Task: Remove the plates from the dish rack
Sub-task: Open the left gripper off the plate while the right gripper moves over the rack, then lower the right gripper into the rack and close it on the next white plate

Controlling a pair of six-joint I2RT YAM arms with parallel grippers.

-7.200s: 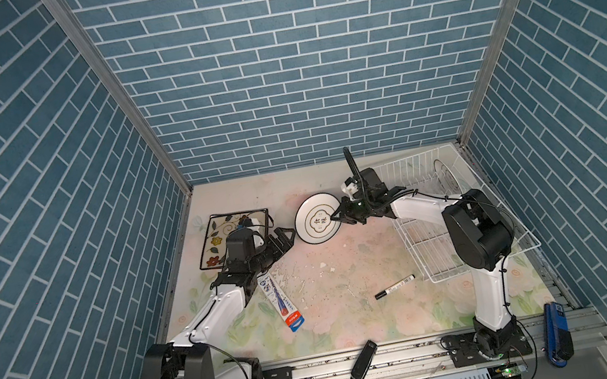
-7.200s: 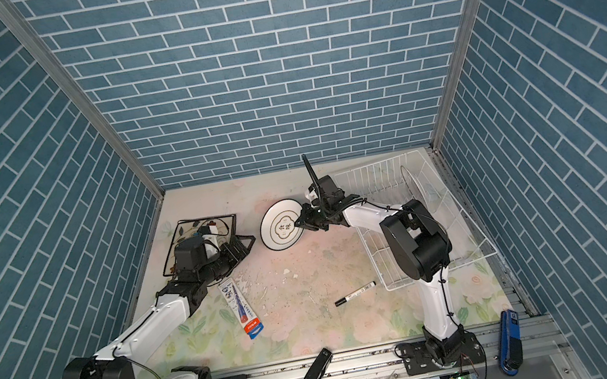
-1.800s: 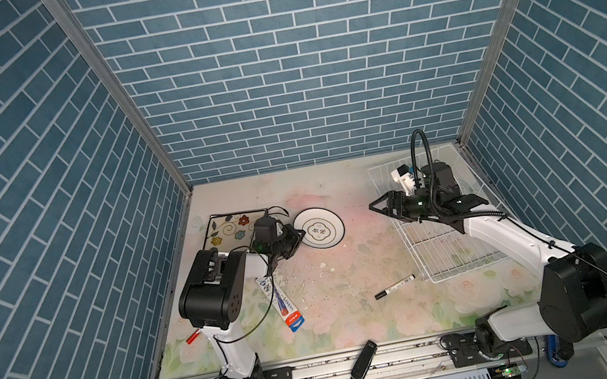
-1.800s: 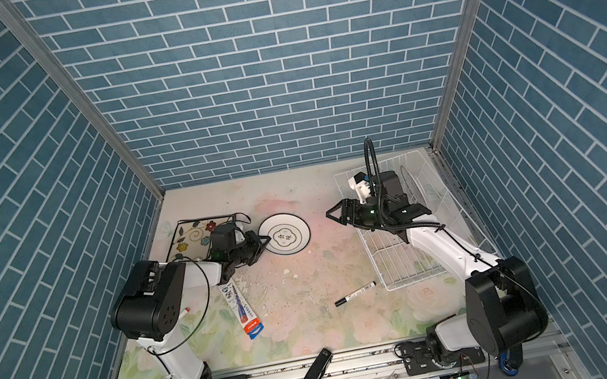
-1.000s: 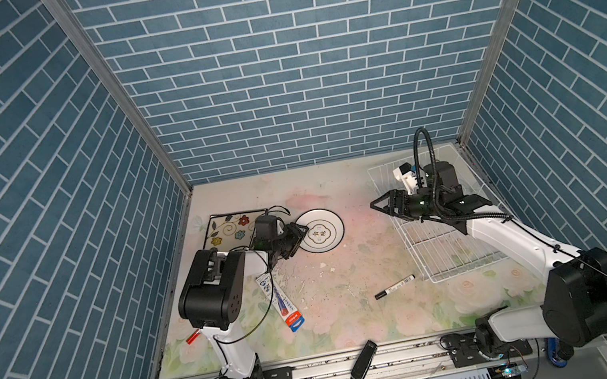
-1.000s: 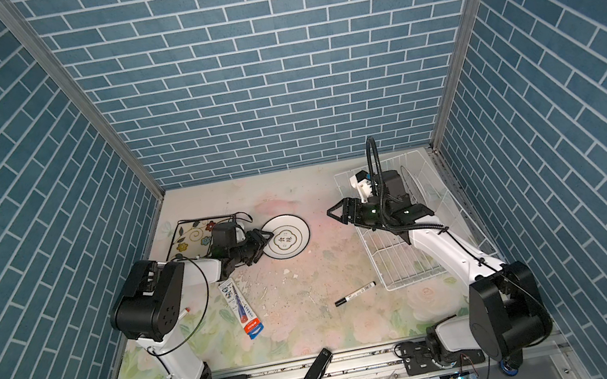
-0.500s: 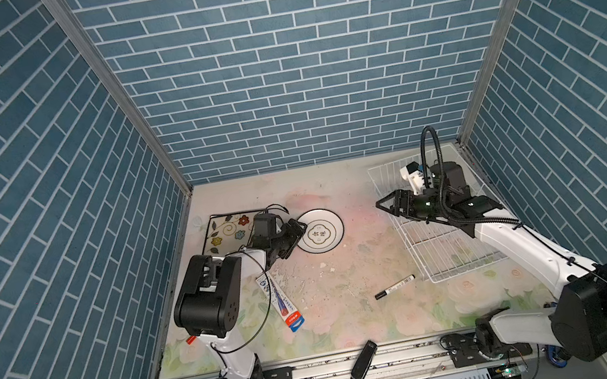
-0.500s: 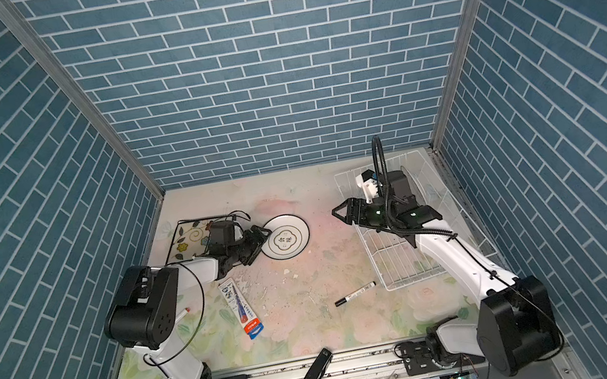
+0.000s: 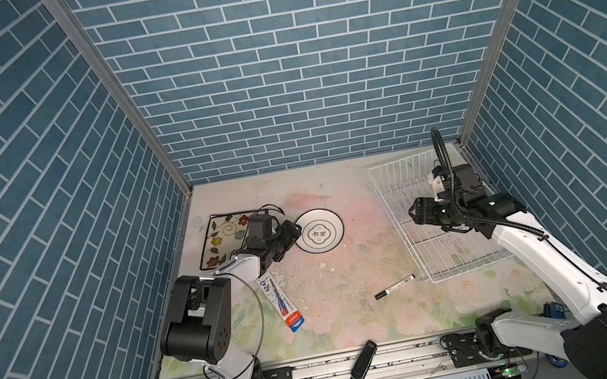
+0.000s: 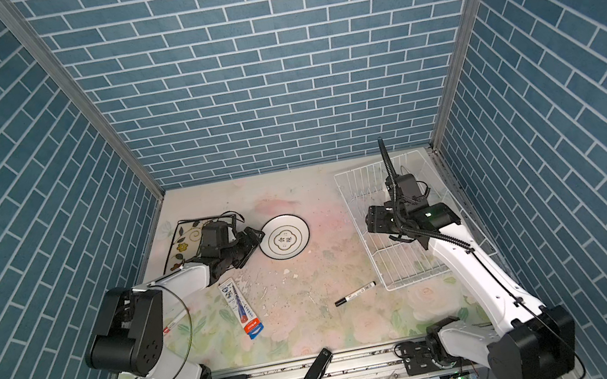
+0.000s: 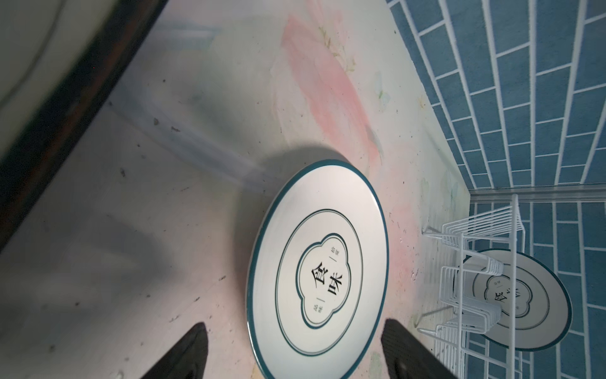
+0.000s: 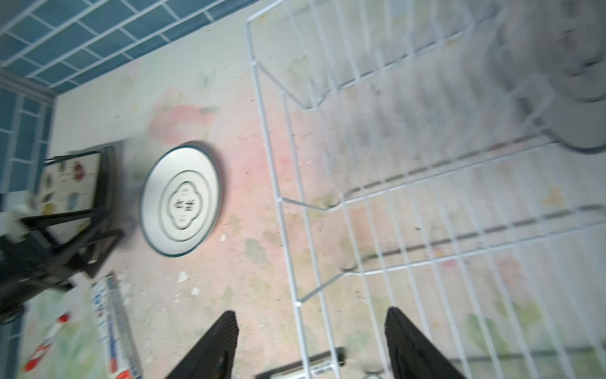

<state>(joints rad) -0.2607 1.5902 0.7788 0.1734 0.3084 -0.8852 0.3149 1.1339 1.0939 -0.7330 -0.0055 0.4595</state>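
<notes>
Since a second ago the right gripper (image 9: 417, 216) has drawn back over the dish rack (image 9: 397, 182), jaws apart and empty, and the left gripper (image 9: 289, 235) has spread its jaws. They stand apart about the edge of the round plate (image 9: 319, 232), flat on the desk (image 9: 350, 275) beside the flowered plate (image 9: 224, 238); a second round plate (image 11: 524, 295) stands in the rack.
</notes>
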